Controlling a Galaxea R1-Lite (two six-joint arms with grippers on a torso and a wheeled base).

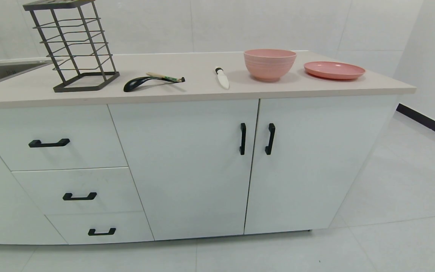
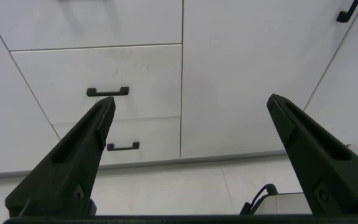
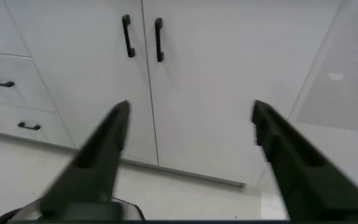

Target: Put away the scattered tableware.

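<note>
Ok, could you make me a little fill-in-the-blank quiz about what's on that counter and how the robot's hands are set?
1. The pink bowl stands between the white knife and the pink ____.
2. The black spoon lies nearest the wire ____.
3. Below the counter, the drawers number ____.
4. The left hand and right hand, both empty, are ____.
Missing words: plate; rack; three; open.
</note>
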